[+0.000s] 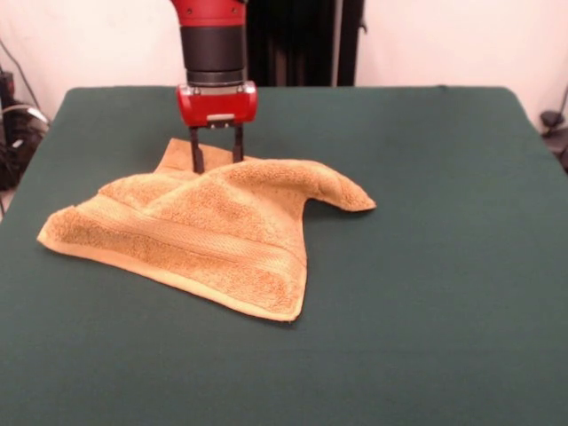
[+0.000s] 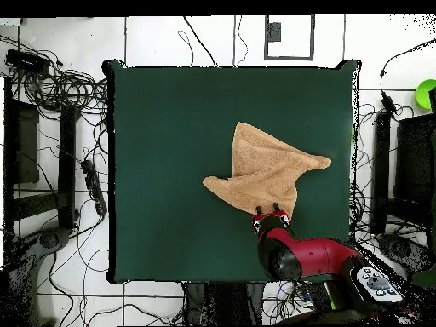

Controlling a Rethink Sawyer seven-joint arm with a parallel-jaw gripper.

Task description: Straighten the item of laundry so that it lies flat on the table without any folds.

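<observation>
- One gripper [image 1: 217,161] stands at the robot-side edge of the towel [image 1: 213,232], its two fingers [image 1: 197,151] parted a little and planted in the cloth; whether they have caught a fold cannot be told.
- Folded over itself, the towel lies rumpled on the table [image 1: 444,222], on the robot's right half.
- Doing it well likely means pinching only the top layer, then drawing it outward, low and slow.

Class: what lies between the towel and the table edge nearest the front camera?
Nothing: the front view shows only bare green table from the towel to that edge.
</observation>
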